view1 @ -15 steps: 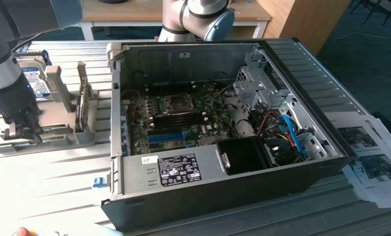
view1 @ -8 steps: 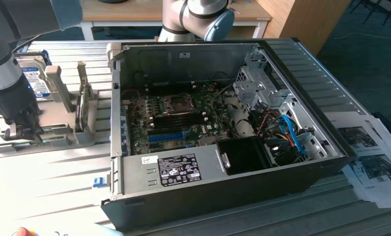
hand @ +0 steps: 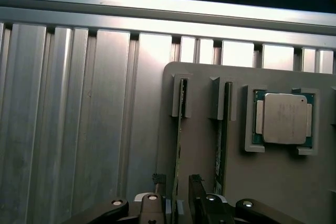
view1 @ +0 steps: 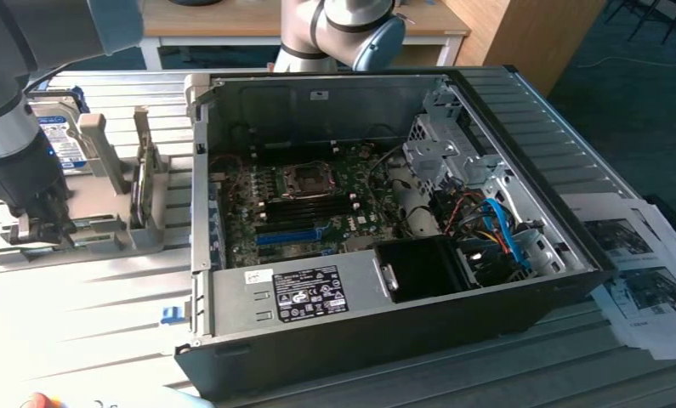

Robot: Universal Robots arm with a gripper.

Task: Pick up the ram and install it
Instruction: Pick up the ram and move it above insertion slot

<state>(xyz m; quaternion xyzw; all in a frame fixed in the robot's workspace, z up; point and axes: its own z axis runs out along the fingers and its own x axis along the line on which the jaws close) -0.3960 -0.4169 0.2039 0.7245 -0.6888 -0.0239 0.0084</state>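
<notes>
The ram (hand: 178,140) is a thin green stick standing on edge in a slot of a grey holder (hand: 202,156). My gripper (hand: 176,184) is open, with one dark finger on each side of the stick's near end and a gap to either finger. A second stick (hand: 221,140) stands in the neighbouring slot. In the exterior view my gripper (view1: 37,225) hangs low over the grey holder (view1: 110,229) at that view's left. The open computer case (view1: 372,323) lies to the right, its motherboard (view1: 303,204) exposed with dark memory slots (view1: 311,206).
A square silver processor chip (hand: 283,118) sits in a pocket of the holder beside the sticks. A silver hard drive (view1: 59,136) stands behind the holder. Printed papers (view1: 644,272) lie at the exterior view's right. The ribbed metal tabletop (hand: 79,129) surrounds the holder.
</notes>
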